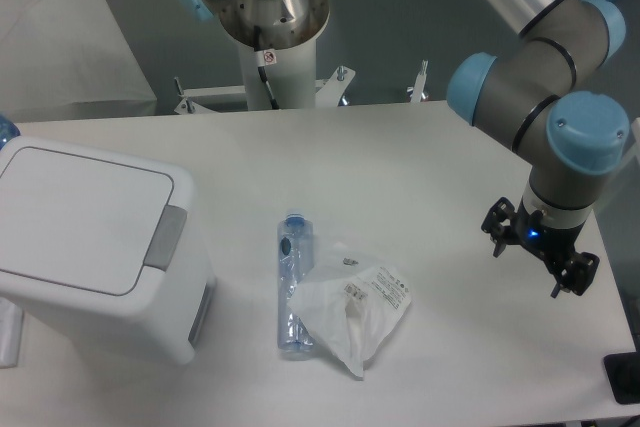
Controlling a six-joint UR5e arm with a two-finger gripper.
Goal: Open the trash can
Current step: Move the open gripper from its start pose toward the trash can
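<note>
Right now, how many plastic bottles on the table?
1 fully in view: the clear bottle lying mid-table, its right side under the white plastic bag, right of the trash can. More may be hidden behind the bin.

The trash can [95,247] is white, with a white lid [85,217] and a grey push-button bar [167,237]. The worktop [400,177] is off-white. A clear bottle [291,287] has a blue cap. The plastic bag [350,309] is white with small dark printed labels. The arm [545,77] is silver-grey with light blue joint caps; its gripper [540,257] is black.
</note>
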